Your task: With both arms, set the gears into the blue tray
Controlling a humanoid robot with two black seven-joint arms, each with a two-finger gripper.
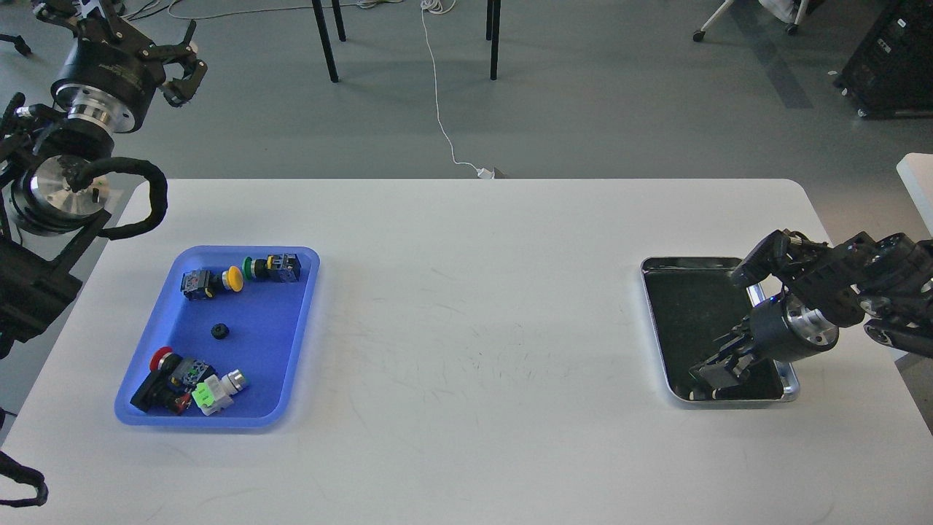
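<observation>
Right jaws [711,379] inside steel tray [656,321]

My right gripper [718,373] is reaching down into the steel tray [651,292], dark against the black lining, so I cannot tell its fingers apart or whether anything is between them. It is covering part of the tray's right edge. My left arm [44,189] is running off the frame's left edge.
</observation>
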